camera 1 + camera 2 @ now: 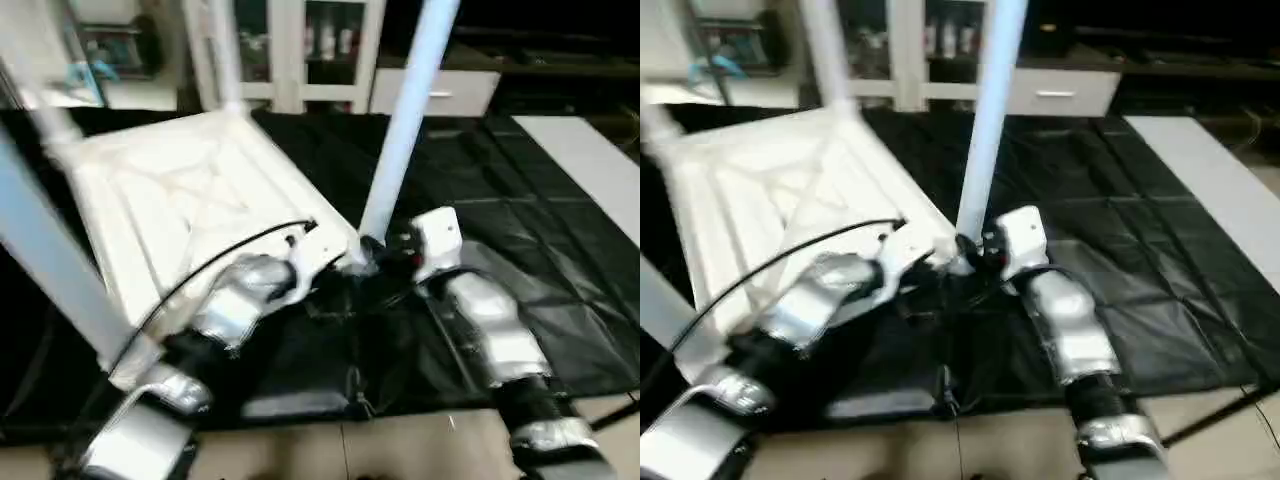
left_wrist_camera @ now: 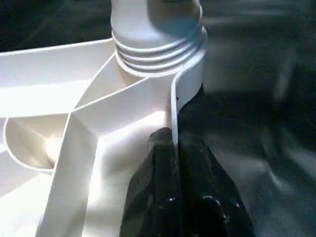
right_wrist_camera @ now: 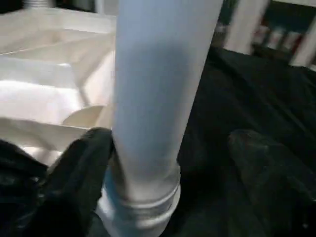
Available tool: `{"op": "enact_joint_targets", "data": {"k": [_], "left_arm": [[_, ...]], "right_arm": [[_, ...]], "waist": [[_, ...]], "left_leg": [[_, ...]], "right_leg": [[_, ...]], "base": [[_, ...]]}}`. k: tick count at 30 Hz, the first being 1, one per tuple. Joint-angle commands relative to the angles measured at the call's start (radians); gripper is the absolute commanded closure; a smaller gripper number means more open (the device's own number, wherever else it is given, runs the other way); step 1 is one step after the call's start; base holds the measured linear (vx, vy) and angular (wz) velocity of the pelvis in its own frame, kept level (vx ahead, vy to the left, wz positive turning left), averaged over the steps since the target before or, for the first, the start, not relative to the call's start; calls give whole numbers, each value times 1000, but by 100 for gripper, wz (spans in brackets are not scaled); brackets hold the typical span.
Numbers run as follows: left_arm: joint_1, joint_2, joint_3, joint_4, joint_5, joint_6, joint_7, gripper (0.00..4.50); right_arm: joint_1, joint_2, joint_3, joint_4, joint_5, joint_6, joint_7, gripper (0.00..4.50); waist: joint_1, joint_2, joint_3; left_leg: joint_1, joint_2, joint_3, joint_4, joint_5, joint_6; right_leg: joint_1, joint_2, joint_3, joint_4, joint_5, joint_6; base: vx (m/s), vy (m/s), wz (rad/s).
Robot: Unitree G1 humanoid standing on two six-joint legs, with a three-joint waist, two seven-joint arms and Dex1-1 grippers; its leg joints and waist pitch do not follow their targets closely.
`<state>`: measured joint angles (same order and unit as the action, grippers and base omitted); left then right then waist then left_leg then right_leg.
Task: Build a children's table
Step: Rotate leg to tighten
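The tabletop [image 1: 190, 200] is white plastic, smooth and a bit shiny, with thin ribs on the side facing up. The leg [image 1: 405, 120] standing in its corner is smooth white plastic too, with ridged rings at its thick end. The sheet [image 1: 520, 240] under them is black, thin and crinkly, with a dull shine. The forearms [image 1: 490, 320] look like shiny silver metal. The fingers [image 2: 177, 197] of the left gripper [image 2: 175, 143] are glossy black.

The 2 forearms are silver and rounded with black joints; a thin black cable [image 1: 220, 255] loops over the left. Each tool [image 2: 183, 197] has 2 glossy black fingers.
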<state>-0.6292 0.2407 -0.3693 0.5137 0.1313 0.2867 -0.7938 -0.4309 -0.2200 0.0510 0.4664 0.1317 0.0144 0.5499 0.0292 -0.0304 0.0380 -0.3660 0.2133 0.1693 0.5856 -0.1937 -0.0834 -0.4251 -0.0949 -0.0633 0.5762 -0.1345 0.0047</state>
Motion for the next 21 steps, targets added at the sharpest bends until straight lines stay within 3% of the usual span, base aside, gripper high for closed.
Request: {"op": "enact_joint_targets", "data": {"k": [1, 3, 5, 8, 12, 14, 15, 17, 18, 21], "left_arm": [[52, 28, -54, 1, -2, -5, -88, 450], [76, 72, -69, -31, -17, -22, -175, 450], [81, 82, -73, -38, -18, -29, -194, 450], [128, 161, -107, -135, -72, -54, -376, 450], [147, 195, -125, -190, -106, -37, -460, 450], [154, 207, -135, -217, -117, -36, -494, 450], [156, 211, -145, -232, -119, -36, -511, 450], [156, 211, -145, -232, -119, -36, -511, 450], [160, 212, -156, -250, -116, -31, -526, 450], [161, 207, -164, -260, -114, -27, -535, 450]], "right_arm": [[9, -78, -51, -38, 34, 65, 49, 10], [59, -158, -30, -102, 87, 112, 216, 3], [72, -176, -20, -118, 96, 120, 254, 3], [153, -282, 35, -224, 169, 172, 487, 3], [167, -308, 50, -270, 202, 214, 562, 3], [166, -318, 65, -280, 200, 216, 587, 3], [159, -319, 80, -279, 192, 207, 601, 3], [159, -319, 80, -279, 192, 207, 601, 3], [150, -322, 102, -288, 193, 208, 629, 3], [139, -329, 129, -292, 186, 212, 671, 3]], "waist": [[4, -2, -62], [12, 3, -62], [17, 0, -61], [25, -2, -57], [16, -6, -49], [14, -3, -49], [14, -8, -49], [17, -4, -47], [19, -9, -48], [20, -8, -49]], "left_leg": [[5, 11, 14, -69, -189, 71], [10, 13, 17, -67, -173, 82], [11, 13, 19, -66, -168, 87], [10, 15, 17, -72, -213, 69], [10, 15, 14, -79, -309, 34], [12, 18, 12, -81, -310, 26], [16, 18, 14, -80, -311, 25], [24, 18, 17, -79, -322, 20], [23, 18, 18, -79, -327, 19], [15, 18, 14, -82, -304, 17]], "right_leg": [[58, -29, 30, -49, -185, -225], [57, -26, 31, -42, -135, -245], [57, -26, 31, -41, -120, -250], [63, -30, 32, -46, -195, -231], [54, -34, 31, -65, -375, -182], [51, -33, 34, -64, -378, -175], [47, -33, 34, -65, -377, -178], [41, -30, 36, -66, -372, -190], [42, -28, 37, -65, -374, -189], [48, -28, 40, -60, -362, -178]], "base": [[0, 0, 0], [0, 0, 0], [0, 0, 0], [0, 0, 0], [0, 0, 0], [0, 0, 0], [0, 0, 0], [0, 0, 0], [0, 0, 0], [0, 0, 0]]}}
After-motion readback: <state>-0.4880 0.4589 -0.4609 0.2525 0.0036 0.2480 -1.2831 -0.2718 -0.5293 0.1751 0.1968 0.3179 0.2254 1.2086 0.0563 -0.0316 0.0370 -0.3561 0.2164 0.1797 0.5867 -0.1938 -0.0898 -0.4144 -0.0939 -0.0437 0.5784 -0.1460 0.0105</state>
